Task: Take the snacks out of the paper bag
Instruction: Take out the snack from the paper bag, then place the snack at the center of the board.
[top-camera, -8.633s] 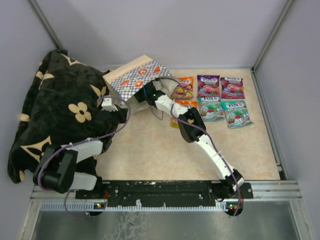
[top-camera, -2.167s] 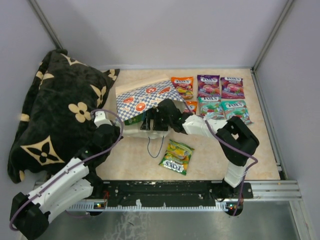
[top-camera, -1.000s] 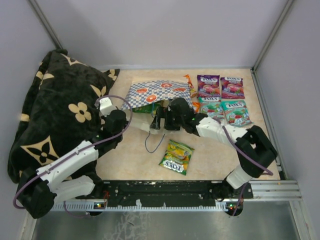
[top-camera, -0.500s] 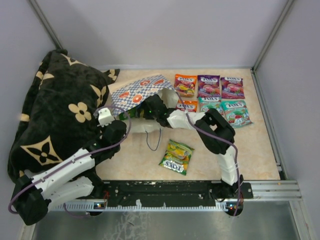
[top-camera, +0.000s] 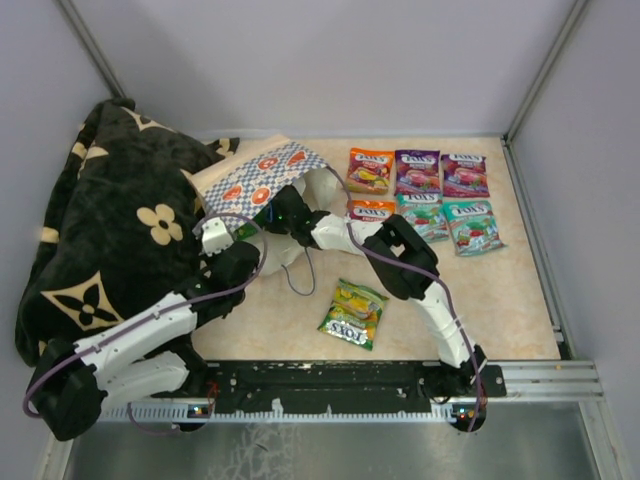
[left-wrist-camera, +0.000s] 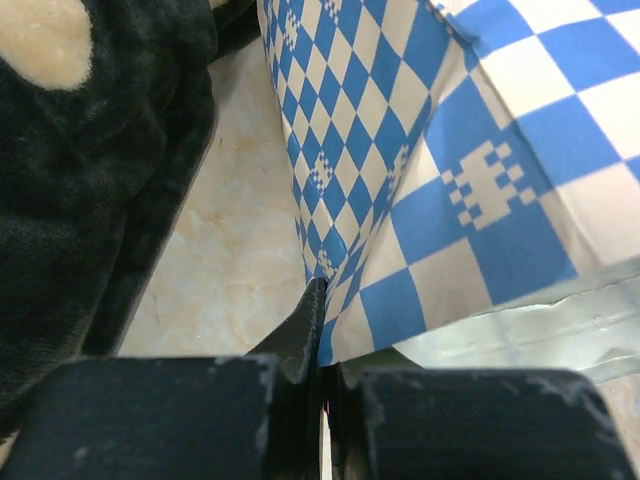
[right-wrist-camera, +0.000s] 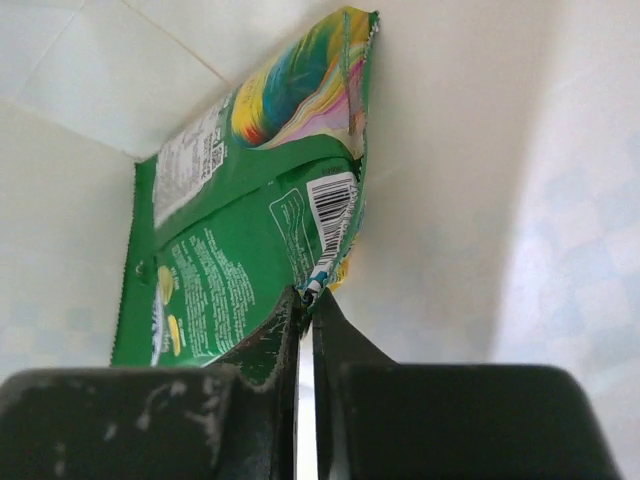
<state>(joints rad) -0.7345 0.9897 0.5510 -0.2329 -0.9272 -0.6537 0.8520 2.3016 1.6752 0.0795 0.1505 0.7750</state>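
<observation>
Compared with half a second earlier, the cream-white paper bag (top-camera: 262, 172) with its blue-and-white checkered band and orange-red round motifs has tipped further up against the black floral blanket (top-camera: 110, 220). The right gripper (right-wrist-camera: 303, 300), whose jaws stood wide then, is now pinched on the lower edge of a green glossy snack packet (right-wrist-camera: 240, 270) inside the bag's pale interior. The right arm reaches forward and left from its base, elbow raised over the beige table (top-camera: 500, 300), wrist at the bag's mouth; from above its fingers seem hidden under the paper, though that view is too crowded to be sure. The left arm stretches along the blanket's edge, and the left gripper (left-wrist-camera: 322, 335) is clamped on the bag's checkered rim. A yellow-green packet (top-camera: 352, 312) lies alone on the table in front of the bag, unmoved, while orange packets (top-camera: 371, 170), purple packets (top-camera: 417, 172) and teal packets (top-camera: 472, 226) lie in two rows to the bag's right
</observation>
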